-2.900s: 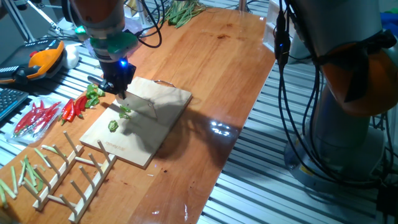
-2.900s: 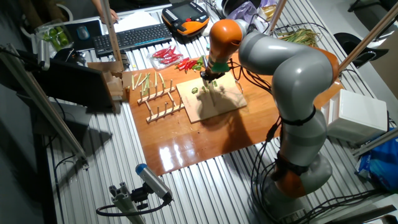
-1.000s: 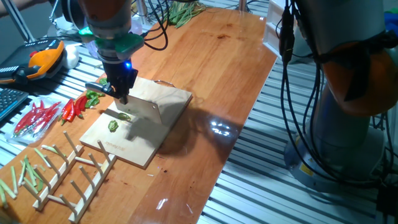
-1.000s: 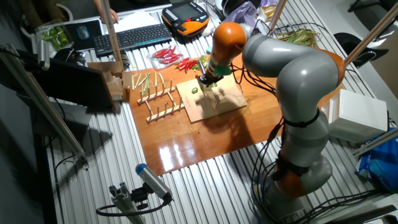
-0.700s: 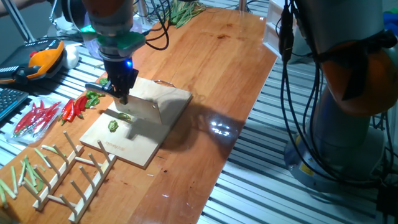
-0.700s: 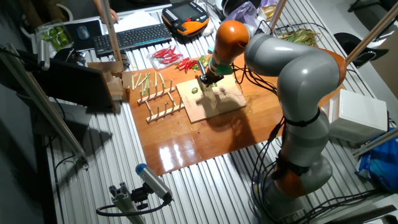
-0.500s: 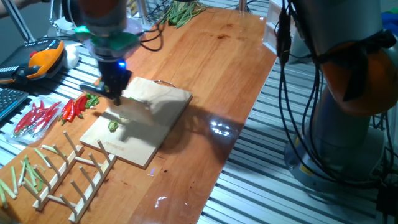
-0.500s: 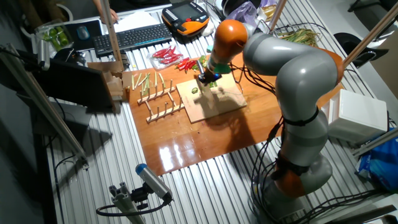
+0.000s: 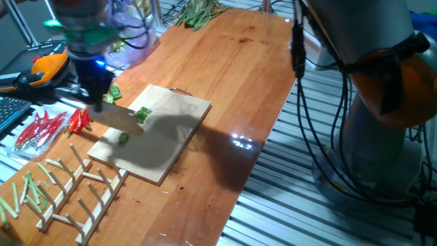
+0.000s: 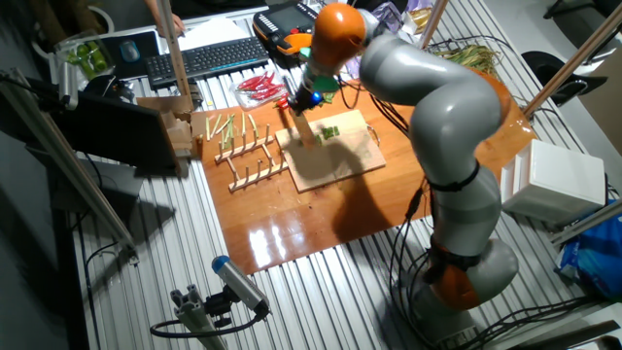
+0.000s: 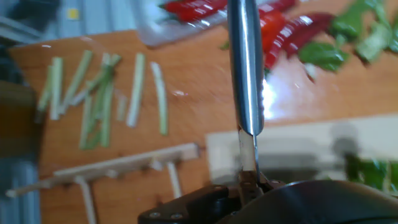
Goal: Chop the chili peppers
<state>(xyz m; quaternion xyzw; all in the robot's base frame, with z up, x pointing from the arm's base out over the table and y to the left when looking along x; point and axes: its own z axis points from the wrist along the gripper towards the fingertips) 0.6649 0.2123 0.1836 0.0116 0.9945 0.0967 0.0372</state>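
Several green chili pieces point(image 9: 142, 114) lay on the board point(image 9: 179, 116), most beside the knife point(image 9: 117, 120) blade, one chunk point(image 9: 123, 139) at about 7 o'clock from them, nearer the board's edge. In the other fixed view the pieces point(image 10: 330, 132) sat near the board's point(image 10: 340, 160) middle.

The knife was held handle-up in the gripper point(image 9: 95, 101), the blade slanting down toward 4 o'clock, raised above the board, clear of the pieces. Judged from that height, the blade was being carried away from the pieces, not cutting them; the motion blur on the arm supports this only loosely.

The gripper was clamped on the blade, next to the handle; the hand view showed the handle point(image 11: 247, 68) running straight out from the fingers at 12 o'clock, edge-on.

Further out, at 9 o'clock from the board, were red chilies point(image 9: 42, 127) and more green pepper point(image 9: 113, 92) off the board. At 7 o'clock stood a wooden rack point(image 9: 82, 188) with pale stalk strips point(image 9: 20, 191) beside it. Uncut green pepper remained off the board, so chopping was judged incomplete.
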